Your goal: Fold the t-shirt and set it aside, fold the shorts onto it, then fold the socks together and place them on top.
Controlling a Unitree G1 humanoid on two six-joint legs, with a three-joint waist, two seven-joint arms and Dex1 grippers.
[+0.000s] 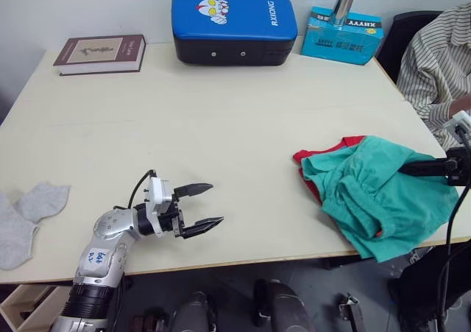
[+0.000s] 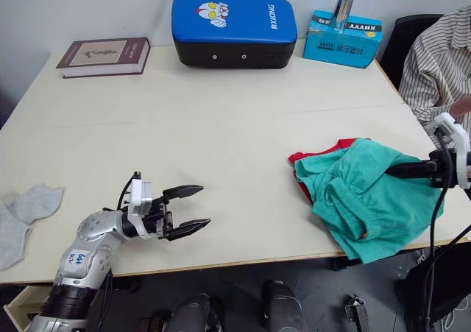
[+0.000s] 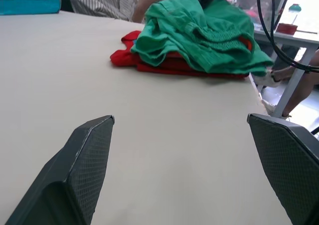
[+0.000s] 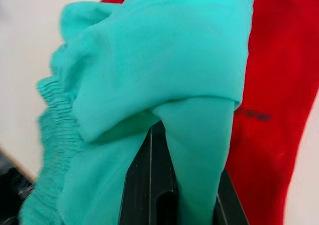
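The teal-green shorts (image 1: 375,192) lie crumpled on top of the red t-shirt (image 1: 312,157) at the table's right front. Only red edges of the t-shirt show beneath them. My right gripper (image 1: 409,168) reaches in from the right edge and is shut on a fold of the shorts (image 4: 199,135), which drapes over its fingers. Two grey socks (image 1: 29,214) lie at the table's front left edge. My left gripper (image 1: 200,208) hovers open over bare table near the front edge, between the socks and the garments, holding nothing.
At the back of the table (image 1: 221,118) lie a brown book (image 1: 101,53), a blue padded case (image 1: 234,24) and a teal box (image 1: 342,34) with a metal cylinder (image 1: 342,6) on it. A person in a striped shirt (image 1: 441,59) sits at the right.
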